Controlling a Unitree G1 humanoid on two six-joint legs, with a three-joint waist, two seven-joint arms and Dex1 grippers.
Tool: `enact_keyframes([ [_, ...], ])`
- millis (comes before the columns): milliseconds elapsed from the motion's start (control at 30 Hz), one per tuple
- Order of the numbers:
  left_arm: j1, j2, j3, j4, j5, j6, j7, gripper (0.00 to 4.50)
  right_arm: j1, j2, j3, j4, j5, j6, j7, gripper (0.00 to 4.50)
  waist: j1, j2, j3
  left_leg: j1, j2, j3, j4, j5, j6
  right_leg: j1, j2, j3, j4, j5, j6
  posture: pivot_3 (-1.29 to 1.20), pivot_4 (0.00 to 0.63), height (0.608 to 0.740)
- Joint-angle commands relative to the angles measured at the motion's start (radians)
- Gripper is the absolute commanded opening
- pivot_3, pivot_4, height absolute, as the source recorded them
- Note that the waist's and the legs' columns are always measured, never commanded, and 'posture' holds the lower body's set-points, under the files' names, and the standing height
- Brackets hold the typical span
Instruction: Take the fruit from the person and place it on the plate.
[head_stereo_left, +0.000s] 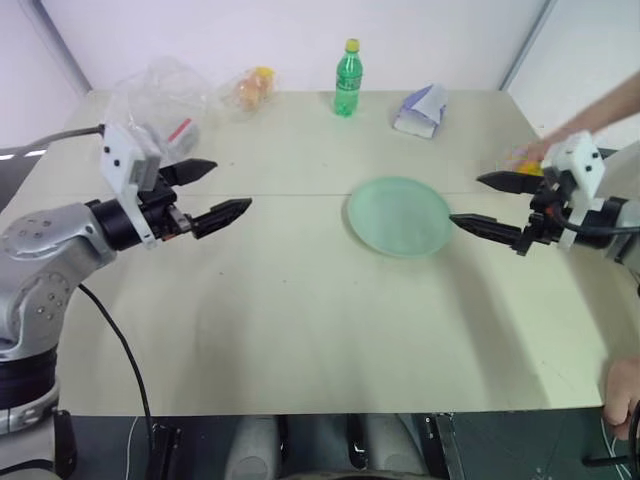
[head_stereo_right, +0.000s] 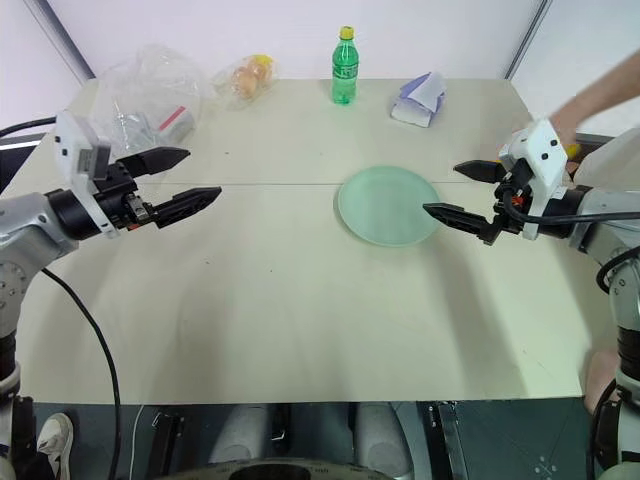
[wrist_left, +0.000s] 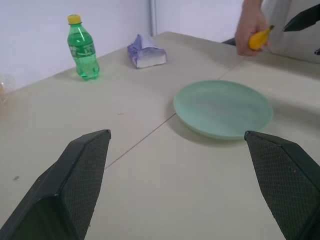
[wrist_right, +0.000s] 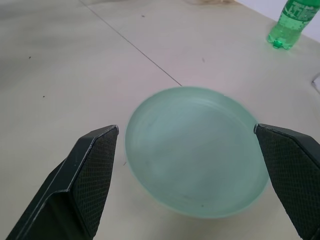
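The pale green plate (head_stereo_left: 400, 215) lies flat on the table, right of centre, with nothing on it. My right gripper (head_stereo_left: 468, 200) hovers open just beside the plate's right rim, pointing at it. At the table's right edge, behind that gripper, the person's hand (wrist_left: 250, 25) holds the yellow fruit (wrist_left: 257, 39), a banana mostly hidden in the fist. My left gripper (head_stereo_left: 225, 190) hangs open over the left half of the table, well away from the plate, with nothing between its fingers.
A green bottle (head_stereo_left: 347, 78) stands at the back centre, with a purple-white packet (head_stereo_left: 420, 110) to its right. A clear plastic bag (head_stereo_left: 160, 95) and a wrapped orange fruit (head_stereo_left: 252, 88) lie at the back left. Another hand (head_stereo_left: 625, 395) shows at the near right corner.
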Motion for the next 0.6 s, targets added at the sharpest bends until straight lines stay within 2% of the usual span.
enact_keyframes([
  [33,-0.033,-0.009,0.021,0.000,0.004,-0.028,0.012,4.50,-0.001,-0.018,-0.031,-0.028,0.010,-0.005,-0.004,4.44,0.000,0.000,0.000,0.000,0.000,0.000,0.000,0.000,0.000,0.000,0.000,0.000,0.000,0.000,0.000,0.00,0.150,0.731],
  [600,-0.030,-0.010,0.031,-0.006,0.010,-0.038,0.019,4.50,-0.019,-0.008,-0.008,-0.013,0.000,-0.021,-0.010,4.44,0.000,0.000,0.000,0.000,0.000,0.000,0.000,0.000,0.000,0.000,0.000,0.000,0.000,0.000,0.000,0.00,0.150,0.731],
])
